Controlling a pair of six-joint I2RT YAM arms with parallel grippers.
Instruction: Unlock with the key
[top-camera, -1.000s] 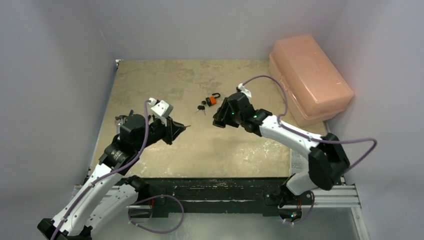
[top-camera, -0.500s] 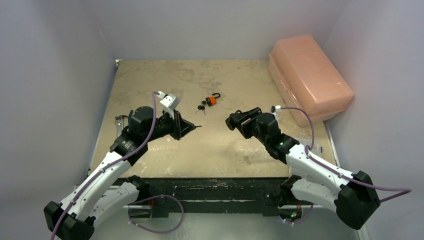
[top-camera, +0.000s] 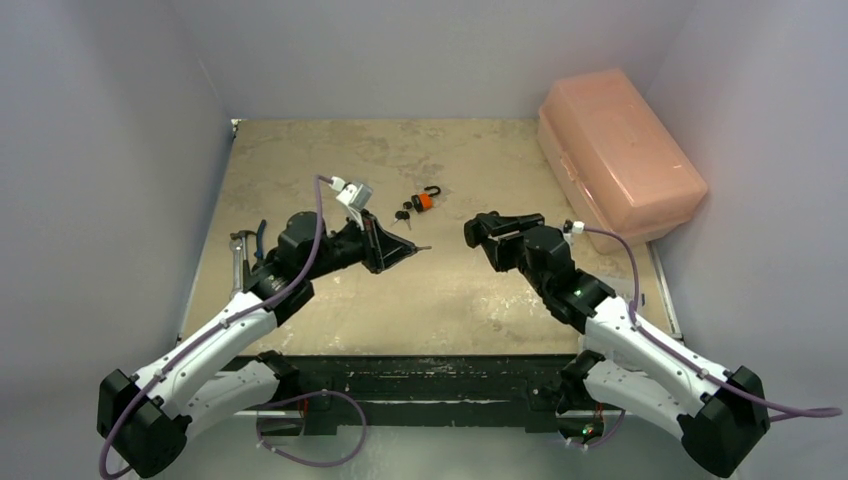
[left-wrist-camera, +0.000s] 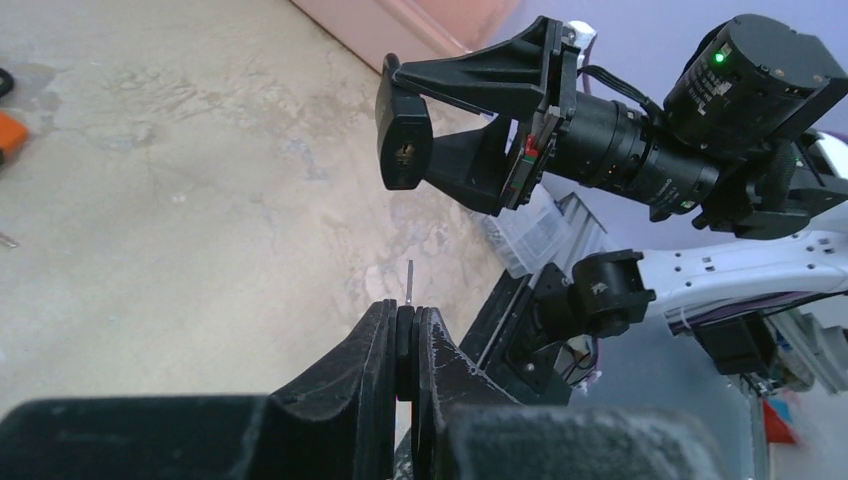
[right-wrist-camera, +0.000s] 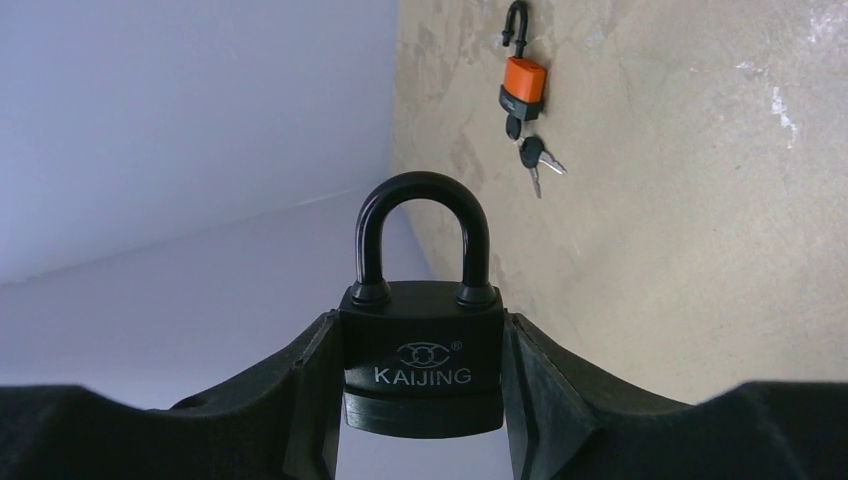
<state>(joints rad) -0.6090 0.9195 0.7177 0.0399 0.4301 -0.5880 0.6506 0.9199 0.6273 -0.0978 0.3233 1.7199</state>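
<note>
The left gripper (left-wrist-camera: 405, 325) is pinched shut on a small thin metal key (left-wrist-camera: 410, 278), with only the slim blade poking out. Across the gap, the right gripper (right-wrist-camera: 420, 330) clamps the black steel padlock (right-wrist-camera: 422, 362) by its smooth sides, above the table, its keyhole end seemingly facing the key. The lock looks heavy and rigid. The key looks light and liable to twist, so it is best held by its head.

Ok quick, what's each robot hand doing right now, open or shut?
Left gripper: shut on a thin silver metal key.
Right gripper: closed around a black metal padlock with a curved shackle.
</note>
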